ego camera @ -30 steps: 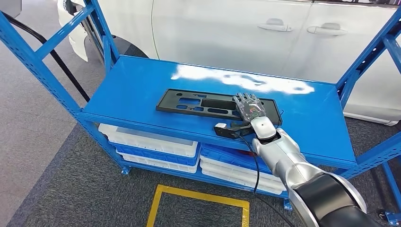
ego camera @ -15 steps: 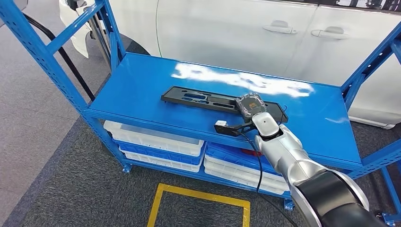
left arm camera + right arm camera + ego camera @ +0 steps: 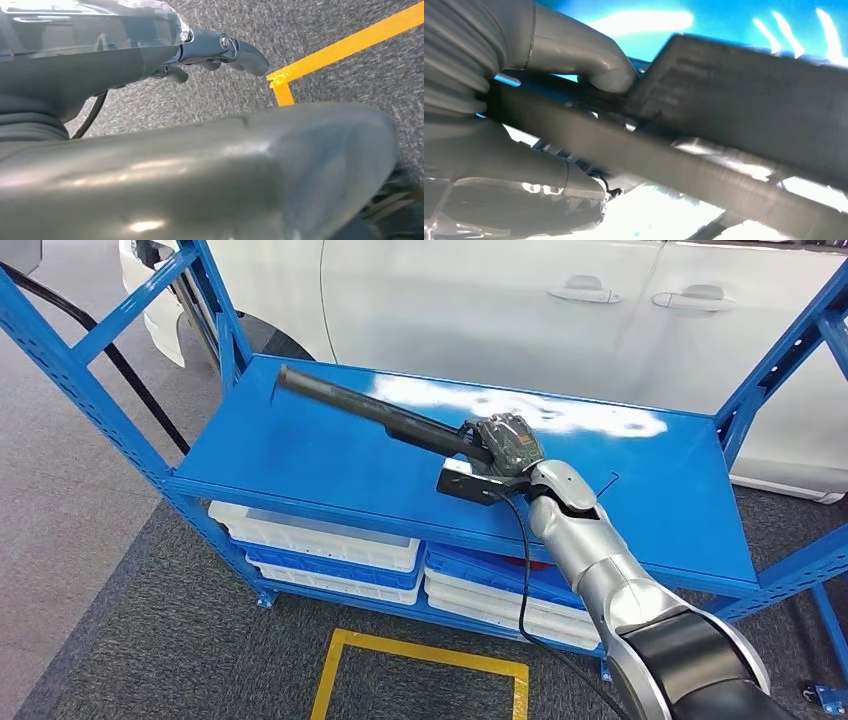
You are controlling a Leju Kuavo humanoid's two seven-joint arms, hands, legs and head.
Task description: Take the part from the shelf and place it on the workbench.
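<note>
Lifted now, the part no longer lies flat on the shelf as it did half a second ago; it has come up off the blue top and tilted onto its edge. In the head view the right hand, near the frame's centre, is clenched on the part's near end, and the right wrist view shows the thumb pressed against the dark panel. From the hand the part runs out toward the upper left of the frame, its far end hanging above the shelf's back left corner. It looks like a thin, stiff, light plastic panel; held by one end, it may swing or twist in the grasp. The left hand hangs by the floor, fingers curled in, holding nothing.
</note>
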